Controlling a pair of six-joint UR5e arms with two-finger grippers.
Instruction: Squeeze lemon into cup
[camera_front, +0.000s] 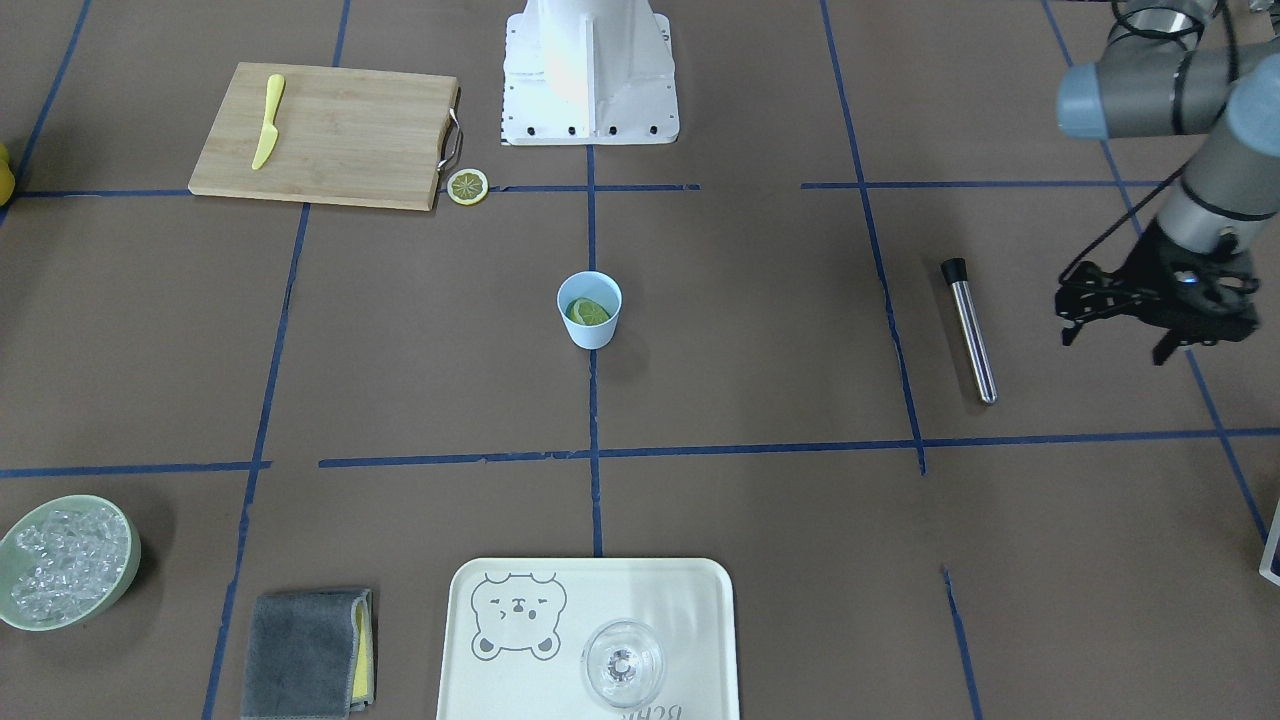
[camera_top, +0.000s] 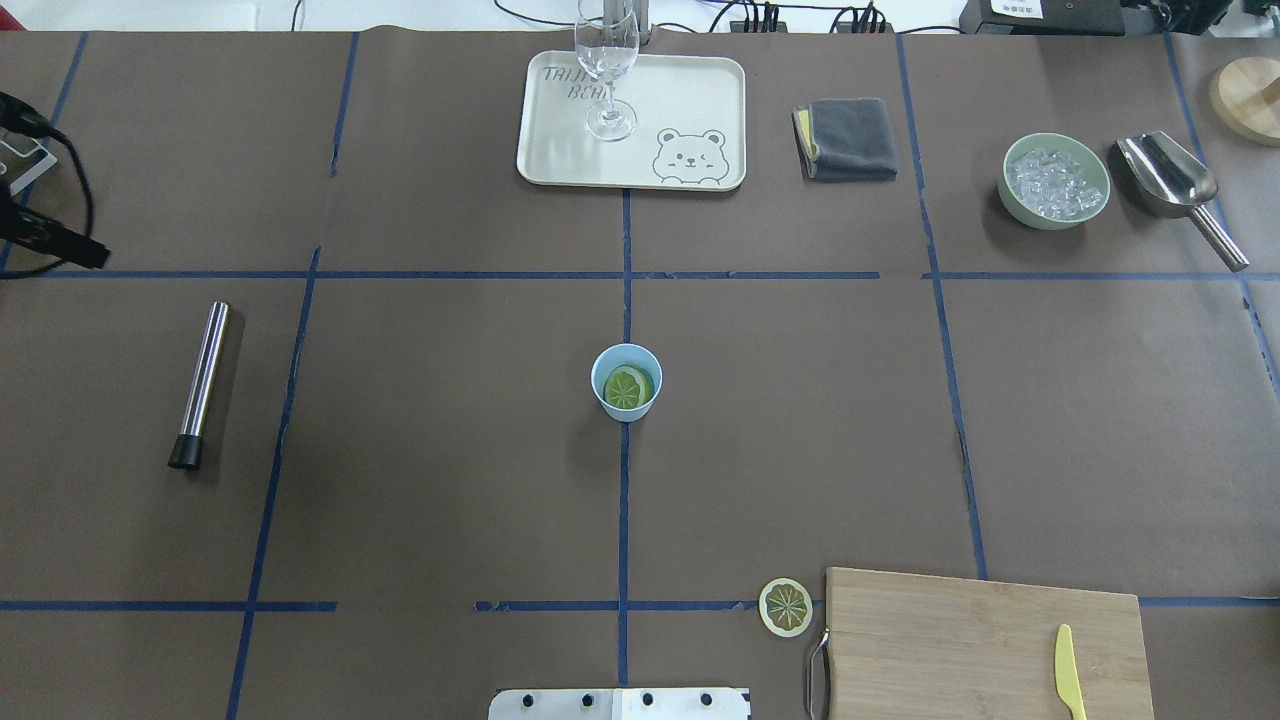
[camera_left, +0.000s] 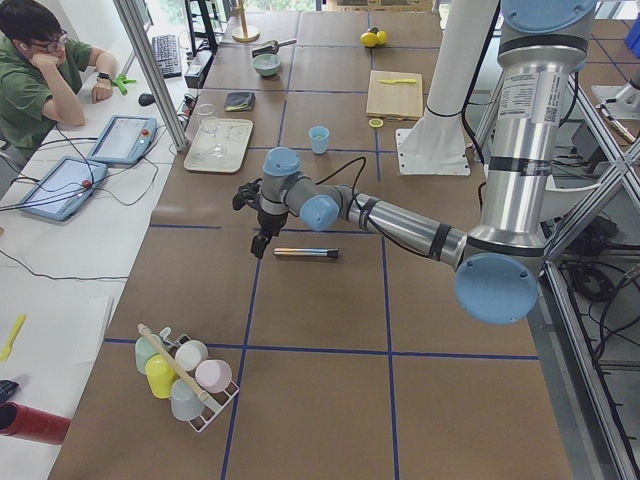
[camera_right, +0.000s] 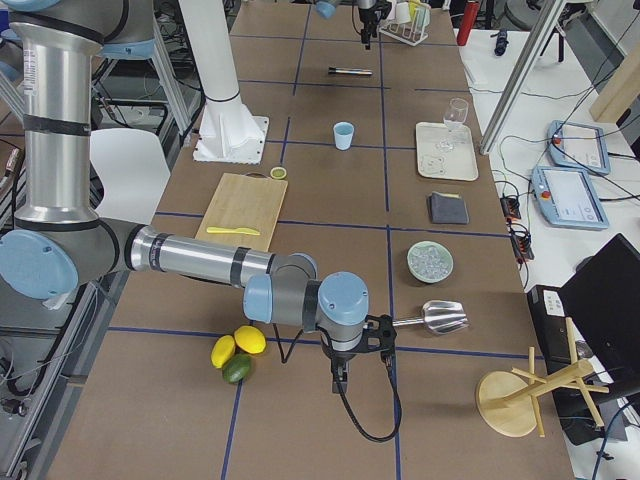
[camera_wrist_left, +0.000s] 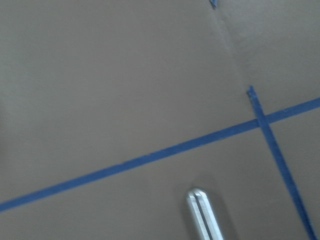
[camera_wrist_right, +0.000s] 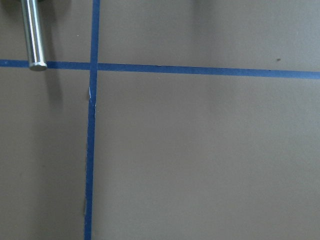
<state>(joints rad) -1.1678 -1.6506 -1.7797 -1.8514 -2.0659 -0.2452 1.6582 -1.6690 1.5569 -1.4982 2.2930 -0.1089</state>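
Note:
The light-blue cup (camera_front: 592, 336) stands upright at the table's middle, also in the overhead view (camera_top: 600, 364). The cut lemon (camera_front: 588, 311) lies inside it, green-yellow face up (camera_top: 628, 388). My left gripper (camera_front: 1117, 345) hangs above the table's left end, beyond the metal rod and far from the cup. Its jaws look apart and empty, and it also shows at the overhead view's left edge (camera_top: 45, 185). My right gripper (camera_right: 340, 375) shows only in the exterior right view, low near the table's right end. It is open.
A metal rod (camera_top: 200, 385) lies left of the cup. A flat lemon slice (camera_top: 786, 607) lies beside the cutting board (camera_top: 950, 640) with a yellow knife (camera_top: 1068, 672). At the far edge: tray (camera_top: 700, 90) with stemmed glass (camera_top: 607, 60), grey cloth (camera_top: 850, 138), ice bowl (camera_top: 1054, 183), scoop (camera_top: 1170, 178).

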